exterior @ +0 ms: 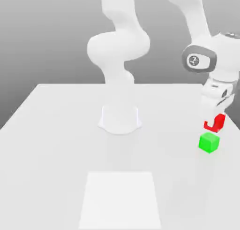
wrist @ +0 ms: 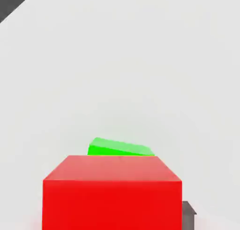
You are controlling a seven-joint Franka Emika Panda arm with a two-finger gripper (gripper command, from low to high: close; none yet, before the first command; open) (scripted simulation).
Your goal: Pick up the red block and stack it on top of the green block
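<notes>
Bright red and smooth-faced, the red block [wrist: 112,203] lies nearest the hand camera, held between the fingers of the gripper [exterior: 215,119], which is clenched on it. The hand view gives its upper face and one broad side, cut off by the picture's lower edge, with a grey fingertip [wrist: 188,217] just beside it; in the exterior view a pale finger covers part of it. Conversely, the green block [exterior: 209,142] is partly hidden behind the red one in the hand view, while the exterior view gives it complete, on the white table [exterior: 61,149] toward the exterior view's right. There the red block appears just above it in the picture; whether it is directly over it, I cannot tell.

The exterior view also gives the white Panda arm [exterior: 118,48], its base [exterior: 120,120] and a pale rectangular panel [exterior: 120,201]. On the arm's dark-rimmed cap [exterior: 199,59] sits a round dark emblem [exterior: 193,60], its marking too small to read.
</notes>
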